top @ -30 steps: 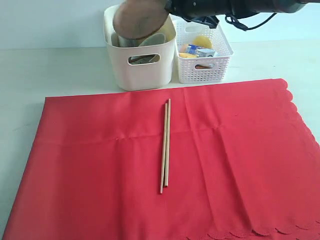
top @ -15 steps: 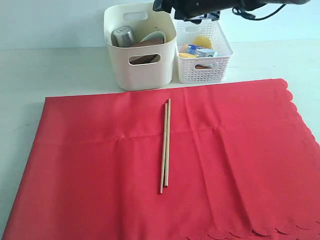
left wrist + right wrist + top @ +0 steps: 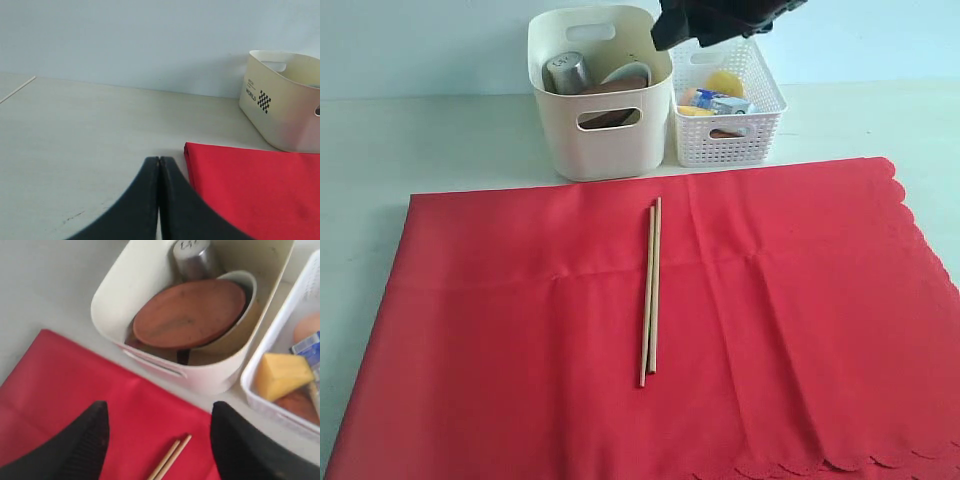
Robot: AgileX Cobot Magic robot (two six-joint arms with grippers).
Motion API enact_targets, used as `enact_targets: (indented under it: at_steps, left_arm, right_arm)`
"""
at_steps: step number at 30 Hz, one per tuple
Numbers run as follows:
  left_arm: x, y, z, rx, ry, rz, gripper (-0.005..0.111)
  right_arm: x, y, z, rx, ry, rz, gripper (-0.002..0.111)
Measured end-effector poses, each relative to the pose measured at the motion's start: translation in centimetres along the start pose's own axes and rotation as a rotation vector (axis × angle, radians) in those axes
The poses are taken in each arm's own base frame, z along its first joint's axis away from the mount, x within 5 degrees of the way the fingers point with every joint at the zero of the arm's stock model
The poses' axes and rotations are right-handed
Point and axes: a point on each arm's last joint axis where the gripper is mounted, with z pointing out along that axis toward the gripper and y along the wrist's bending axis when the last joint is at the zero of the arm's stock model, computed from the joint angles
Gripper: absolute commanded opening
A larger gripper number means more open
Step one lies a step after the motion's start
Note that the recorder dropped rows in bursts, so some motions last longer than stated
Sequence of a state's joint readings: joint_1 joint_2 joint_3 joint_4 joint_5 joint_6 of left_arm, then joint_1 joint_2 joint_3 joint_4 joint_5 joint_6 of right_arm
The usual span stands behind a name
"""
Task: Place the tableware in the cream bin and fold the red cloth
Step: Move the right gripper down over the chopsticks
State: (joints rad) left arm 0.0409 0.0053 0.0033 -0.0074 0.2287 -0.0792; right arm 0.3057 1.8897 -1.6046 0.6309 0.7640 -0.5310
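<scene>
Nearest the exterior camera, the red cloth (image 3: 770, 330) lies spread flat on the pale surface (image 3: 420, 140). Its front edge is cut off by the frame, and its scalloped edge shows at the right. The chopsticks (image 3: 650, 290) rest on it side by side, their long axis running near to far and their far tips toward the cream bin (image 3: 605, 150). The bin stands just beyond the cloth, with the white lattice basket (image 3: 730, 140) just beside it.

From outside, the steel cup shows in the bin, with the bowl's pale rim and part of the wooden plate. The right wrist view looks down inside, where the wooden plate (image 3: 190, 312) leans tilted on the bowl (image 3: 245, 325). A dark shape beneath the plate is too hidden to name.

The right hand (image 3: 159, 415) hangs above, fingers spread wide and holding nothing; outside it is a dark blur cut off at the top. The left hand (image 3: 159, 167), seen only in its own view, is pressed closed and empty.
</scene>
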Motion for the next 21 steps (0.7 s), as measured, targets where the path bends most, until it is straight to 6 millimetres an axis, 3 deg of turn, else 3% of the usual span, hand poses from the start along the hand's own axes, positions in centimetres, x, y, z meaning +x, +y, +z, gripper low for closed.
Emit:
enact_targets:
  at_steps: [5, 11, 18, 21]
  left_arm:
    - [0.0, 0.0, 0.0, 0.000, 0.000, 0.000, 0.002]
    - [0.0, 0.0, 0.0, 0.000, 0.000, 0.000, 0.002]
    - [0.0, 0.0, 0.0, 0.000, 0.000, 0.000, 0.002]
    - [0.0, 0.0, 0.0, 0.000, 0.000, 0.000, 0.002]
  right_arm:
    - [2.5, 1.4, -0.8, -0.016, 0.076, -0.018, 0.028]
    - [6.8, 5.8, 0.5, -0.076, 0.185, -0.071, 0.010]
    - [11.0, 10.0, 2.9, -0.061, 0.308, -0.078, 0.009]
    - [12.6, 10.7, 4.2, 0.110, 0.379, -0.022, 0.015]
